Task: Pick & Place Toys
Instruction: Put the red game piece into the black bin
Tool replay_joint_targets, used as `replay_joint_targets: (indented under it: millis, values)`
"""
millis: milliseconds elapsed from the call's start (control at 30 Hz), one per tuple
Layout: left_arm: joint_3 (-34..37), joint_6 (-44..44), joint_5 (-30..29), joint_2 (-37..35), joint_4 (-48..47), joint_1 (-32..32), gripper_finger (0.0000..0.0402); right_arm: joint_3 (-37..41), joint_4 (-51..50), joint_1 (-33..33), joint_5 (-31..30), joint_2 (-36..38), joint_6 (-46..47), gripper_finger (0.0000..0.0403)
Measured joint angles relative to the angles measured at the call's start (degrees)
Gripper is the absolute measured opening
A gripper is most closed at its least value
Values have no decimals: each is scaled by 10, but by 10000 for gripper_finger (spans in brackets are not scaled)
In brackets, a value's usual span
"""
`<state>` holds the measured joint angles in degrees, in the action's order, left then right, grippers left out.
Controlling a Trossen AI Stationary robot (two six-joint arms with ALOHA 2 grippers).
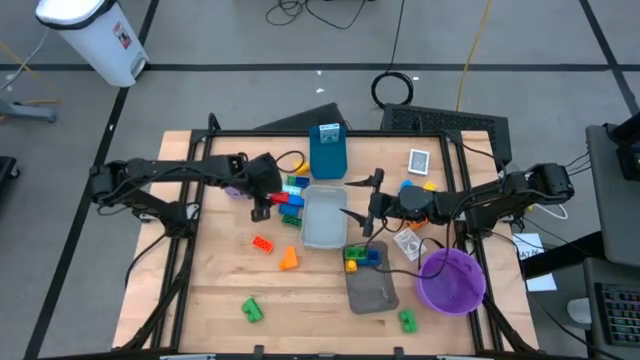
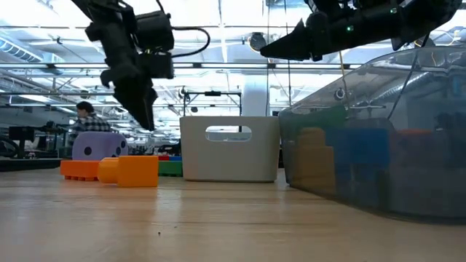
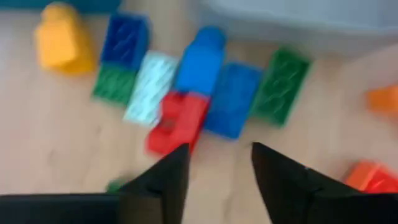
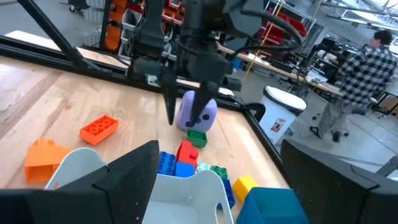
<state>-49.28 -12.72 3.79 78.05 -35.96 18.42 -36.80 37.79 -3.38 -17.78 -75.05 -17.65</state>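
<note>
The toys, a cluster of bricks (image 1: 292, 192) in red, blue and green, are lying on the table (image 1: 220, 270) just beside the pale grey tray (image 1: 322, 215). The left gripper (image 1: 262, 203) is hovering over the red brick (image 3: 179, 119), fingers parted and holding nothing. The right gripper (image 1: 368, 205) is hanging above the tray's other side, fingers spread wide and empty.

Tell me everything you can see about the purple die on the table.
The purple die is a rounded, lilac block, apparently plastic, with dark dots on its faces. It sits on the wooden table near the far left edge, behind the cluster of bricks. A small green brick lies right against its base. The left gripper hangs in front of it, fingers apart, not holding it.
</note>
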Motion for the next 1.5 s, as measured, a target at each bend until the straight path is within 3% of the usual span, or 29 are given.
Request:
replay_joint_targets:
  millis: [167, 333, 967, 1500]
  values:
    - [0, -43, -3, 18, 15, 33, 259, 0, -2, 0, 0, 0, 1, 325]
    - [0, -100, -4, 53, 32, 52, 283, 0, -10, 0, 0, 0, 5, 325]
    - [0, -131, 11, 148, 78, 64, 274, 0, -44, 11, -2, 0, 27, 325]
    - [0, -141, 6, 154, 86, 64, 273, 0, -45, 14, -1, 0, 35, 325]
